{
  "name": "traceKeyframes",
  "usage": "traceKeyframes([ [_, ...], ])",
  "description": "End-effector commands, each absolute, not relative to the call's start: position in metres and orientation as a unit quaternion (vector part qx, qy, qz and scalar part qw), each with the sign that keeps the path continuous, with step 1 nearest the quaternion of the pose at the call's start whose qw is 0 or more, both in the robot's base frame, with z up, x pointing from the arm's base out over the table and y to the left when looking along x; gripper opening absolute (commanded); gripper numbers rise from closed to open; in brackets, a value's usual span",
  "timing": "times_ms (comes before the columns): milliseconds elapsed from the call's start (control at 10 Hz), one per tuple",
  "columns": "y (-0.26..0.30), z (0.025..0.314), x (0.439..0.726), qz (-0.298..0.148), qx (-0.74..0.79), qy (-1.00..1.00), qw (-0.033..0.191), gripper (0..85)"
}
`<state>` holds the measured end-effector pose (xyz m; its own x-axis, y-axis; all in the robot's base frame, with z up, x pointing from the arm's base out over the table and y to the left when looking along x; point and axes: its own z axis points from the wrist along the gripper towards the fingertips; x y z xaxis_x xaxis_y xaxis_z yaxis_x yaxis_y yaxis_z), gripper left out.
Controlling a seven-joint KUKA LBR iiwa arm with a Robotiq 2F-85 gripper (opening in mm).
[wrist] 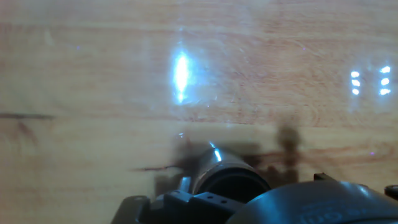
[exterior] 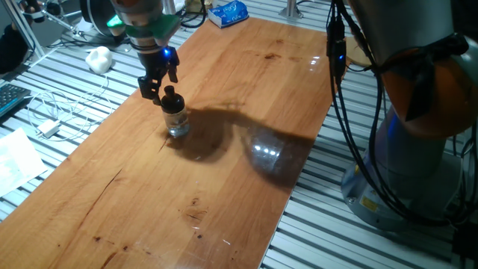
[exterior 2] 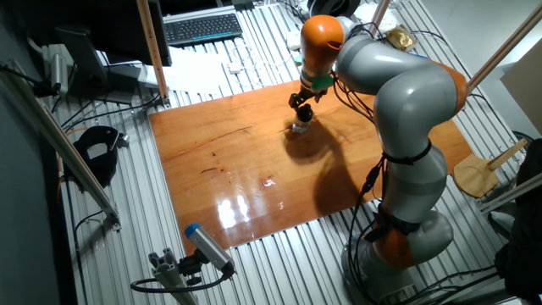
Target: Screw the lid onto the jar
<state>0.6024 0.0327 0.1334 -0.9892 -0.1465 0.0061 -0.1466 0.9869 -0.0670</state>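
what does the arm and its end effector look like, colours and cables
The arm is bulky, rounded silver-grey segments with orange joint bands, and black cables hang along it. The end effector has short black fingers under a grey wrist showing green and blue lights.

Worktop (exterior: 224, 164): warm orange-brown wood, darker grain streaks, white light glints. Lid (exterior: 172, 98): black. Jar (exterior: 177, 123): clear glass, bright highlights. Hand (exterior: 160, 84): black, with a blue light glowing above it and a green glow higher up. Arm (exterior 2: 398, 93): grey segments with orange joints. Surrounding table (exterior: 67, 127): silver-grey, ribbed in parallel lines. Lumpy object (exterior: 98, 58): white. Packet (exterior: 228, 13): blue and white. Keyboard (exterior 2: 201, 28): black.
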Motion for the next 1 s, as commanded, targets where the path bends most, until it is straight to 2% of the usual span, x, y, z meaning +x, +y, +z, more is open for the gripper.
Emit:
traceKeyframes([
  [0,0.0331,0.1344,0.6024,0.034,0.223,-0.974,-0.003,85.0],
  [900,0.0361,0.1323,0.5986,0.028,0.222,-0.975,0.005,85.0],
])
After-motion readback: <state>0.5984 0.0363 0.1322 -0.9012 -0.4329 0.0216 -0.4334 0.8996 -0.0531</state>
